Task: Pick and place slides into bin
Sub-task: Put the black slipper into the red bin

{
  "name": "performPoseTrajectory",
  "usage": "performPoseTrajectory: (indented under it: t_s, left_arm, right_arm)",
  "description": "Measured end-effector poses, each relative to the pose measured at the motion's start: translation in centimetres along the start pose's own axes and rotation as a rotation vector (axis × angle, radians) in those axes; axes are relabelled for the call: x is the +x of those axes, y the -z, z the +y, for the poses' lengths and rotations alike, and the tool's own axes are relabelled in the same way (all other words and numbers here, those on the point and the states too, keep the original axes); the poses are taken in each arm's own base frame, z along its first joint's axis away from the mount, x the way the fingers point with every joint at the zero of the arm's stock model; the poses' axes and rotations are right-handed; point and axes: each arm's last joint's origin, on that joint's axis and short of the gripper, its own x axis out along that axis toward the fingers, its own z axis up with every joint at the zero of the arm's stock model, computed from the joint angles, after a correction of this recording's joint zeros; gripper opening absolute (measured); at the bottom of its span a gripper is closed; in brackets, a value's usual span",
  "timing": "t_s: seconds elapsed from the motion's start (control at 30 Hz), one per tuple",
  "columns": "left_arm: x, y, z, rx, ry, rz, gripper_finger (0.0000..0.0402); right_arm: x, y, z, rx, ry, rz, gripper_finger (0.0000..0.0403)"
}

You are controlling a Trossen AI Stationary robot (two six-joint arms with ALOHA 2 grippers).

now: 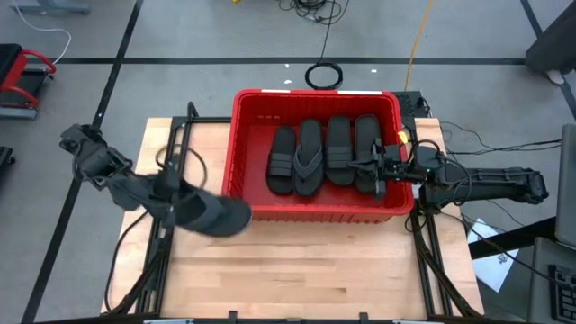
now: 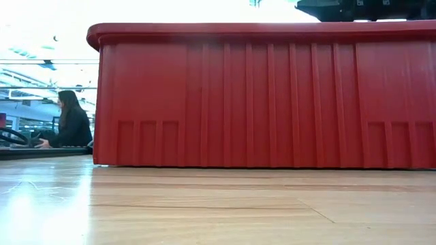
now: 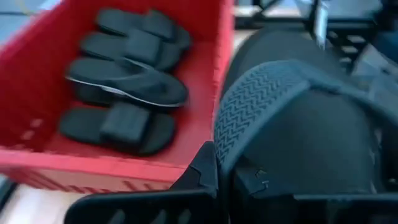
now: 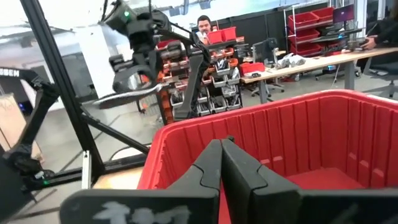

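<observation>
— Any writing you can read?
— None. The bin shows plain ribbed walls, no label.
— The slides?
— No brand showing, just a ribbed pattern on the strap.
— Behind the table?
— White letters on a dark sign at the edge of the right wrist view, cut off and unreadable.

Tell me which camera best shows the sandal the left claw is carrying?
The left wrist view: the carried slide fills it, ribbed strap plain, pinched in the shut left claw. The high view shows it as a dark blur beside the bin. The low view misses it; the right wrist view shows it small, edge-on.
</observation>
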Motion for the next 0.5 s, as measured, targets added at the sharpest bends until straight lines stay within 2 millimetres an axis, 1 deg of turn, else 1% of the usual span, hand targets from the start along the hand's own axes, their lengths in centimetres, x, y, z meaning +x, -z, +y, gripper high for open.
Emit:
performPoseTrajectory:
  t_s: [0.13,0.27,0.33,0.4,0.5]
  left_arm:
    - [-0.2,1.4,0.7,-0.041,-0.034,-0.079,0.0000]
    - [-0.1,3.6,1.5,-0.129,0.003,-0.123,0.0000]
    - [-0.4,4.2,2.1,-0.164,0.005,-0.184,0.0000]
    - [-0.8,4.2,2.6,-0.156,-0.016,-0.252,0.0000]
    - [-1.4,3.2,3.2,-0.115,-0.111,-0.348,0.0000]
  right_arm:
    - [0.0,0.0,0.0,-0.027,0.001,0.004,0.0000]
    - [0.0,0.0,0.0,-0.013,0.001,0.004,0.0000]
    - [0.0,0.0,0.0,-0.002,0.002,0.004,0.0000]
    - [0.0,0.0,0.0,-0.001,0.002,0.004,0.0000]
    - [0.0,0.0,0.0,-0.001,0.005,-0.001,0.0000]
